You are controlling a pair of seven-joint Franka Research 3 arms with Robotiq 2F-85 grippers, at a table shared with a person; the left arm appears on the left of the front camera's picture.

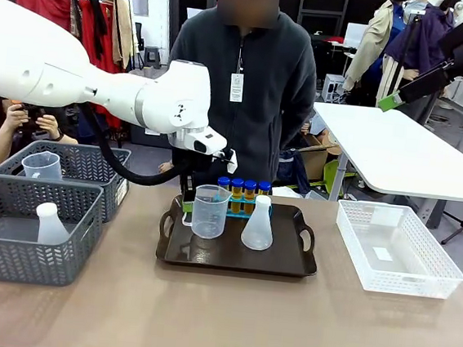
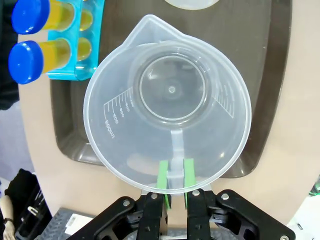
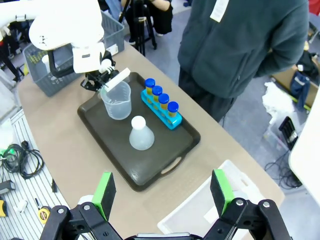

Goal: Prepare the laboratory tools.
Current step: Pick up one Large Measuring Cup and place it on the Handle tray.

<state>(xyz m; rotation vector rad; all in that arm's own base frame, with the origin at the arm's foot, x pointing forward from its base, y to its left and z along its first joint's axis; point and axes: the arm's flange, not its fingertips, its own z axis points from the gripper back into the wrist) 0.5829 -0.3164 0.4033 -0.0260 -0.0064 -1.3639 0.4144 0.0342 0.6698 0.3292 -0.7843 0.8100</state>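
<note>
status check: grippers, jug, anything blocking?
Left gripper shut on measuring jug handle, jug on the dark tray. Right gripper open, raised clear. Flask and tube rack close beside the jug.

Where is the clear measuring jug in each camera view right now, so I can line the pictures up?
Front view: measuring jug stands at the left of the dark tray, left gripper at its left side.
Left wrist view: seen from above at picture centre, handle pinched between the green pads.
Right wrist view: upper left of centre.
Shared landmark: the blue-capped tubes in their blue rack, beside the jug.
</note>
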